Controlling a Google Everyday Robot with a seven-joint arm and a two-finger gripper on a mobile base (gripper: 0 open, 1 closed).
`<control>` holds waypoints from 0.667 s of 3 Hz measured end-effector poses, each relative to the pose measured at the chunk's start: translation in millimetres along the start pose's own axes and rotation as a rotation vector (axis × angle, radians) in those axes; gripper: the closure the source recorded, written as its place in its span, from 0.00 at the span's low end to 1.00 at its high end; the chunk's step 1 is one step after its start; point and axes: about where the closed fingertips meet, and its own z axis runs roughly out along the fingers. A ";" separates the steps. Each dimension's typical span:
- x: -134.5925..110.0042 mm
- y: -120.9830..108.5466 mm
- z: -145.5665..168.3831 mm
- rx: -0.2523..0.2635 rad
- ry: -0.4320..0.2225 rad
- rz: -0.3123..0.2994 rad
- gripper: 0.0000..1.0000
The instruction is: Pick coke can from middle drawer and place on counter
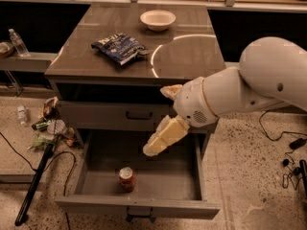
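The coke can (127, 178) stands upright in the open middle drawer (139, 206), near its front and a little left of centre. My gripper (157, 121) hangs over the drawer's right-middle part, above and to the right of the can and apart from it. Its two pale fingers are spread, one finger (169, 90) up by the cabinet front and the other lower over the tray; nothing is between them. The counter (187, 56) is the glossy top of the cabinet above.
A white bowl (158, 19) and a dark blue chip bag (120, 47) lie on the counter. A closed upper drawer front (110, 115) is above the open one. Litter (48, 126) and a black pole (33, 186) lie on the floor left, cables (288, 162) right.
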 end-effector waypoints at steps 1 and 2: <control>7.5 -4.3 24.1 0.017 -0.044 0.011 0.00; 52.9 -7.2 116.9 -0.005 -0.151 0.028 0.00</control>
